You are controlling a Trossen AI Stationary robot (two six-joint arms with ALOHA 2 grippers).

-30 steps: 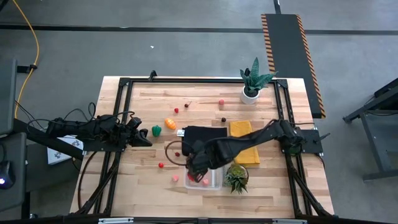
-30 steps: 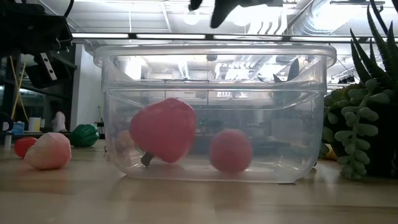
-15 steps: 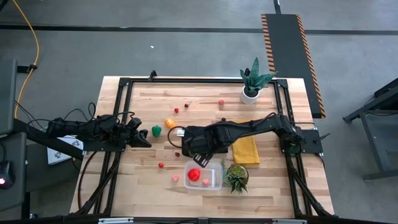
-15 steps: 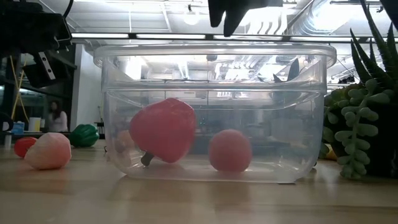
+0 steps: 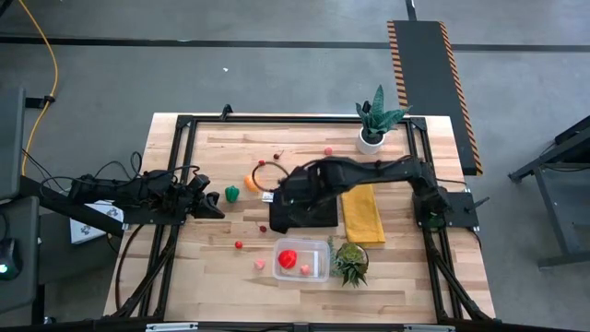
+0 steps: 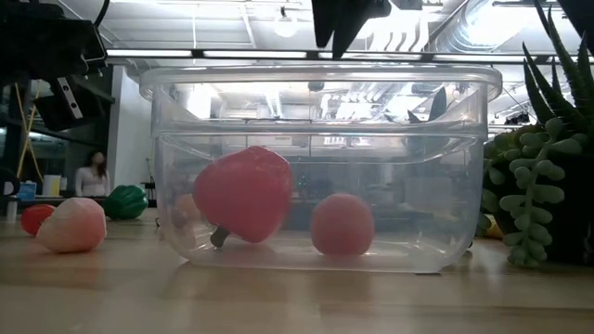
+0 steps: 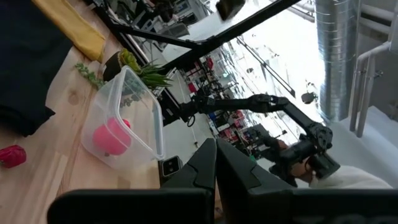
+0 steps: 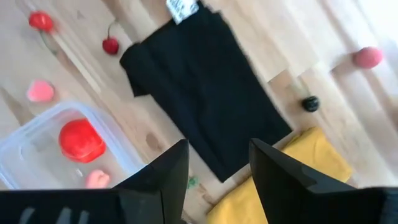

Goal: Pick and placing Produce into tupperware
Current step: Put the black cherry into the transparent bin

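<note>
Right gripper [image 5: 281,198] has lifted away from the tupperware [image 5: 301,259], fingers spread and empty, now above the black cloth [image 5: 309,214]; left gripper [image 5: 210,205] rests clenched.

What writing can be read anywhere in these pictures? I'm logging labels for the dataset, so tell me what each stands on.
None can be read.
A white tag at the edge of the black cloth may carry print, but it is too small and blurred to read.
The tupperware, the produce and the plant pot show no lettering.

Black cloth [image 5: 309,214] partly hidden under right arm; berries [image 5: 262,164] too small to identify.
</note>
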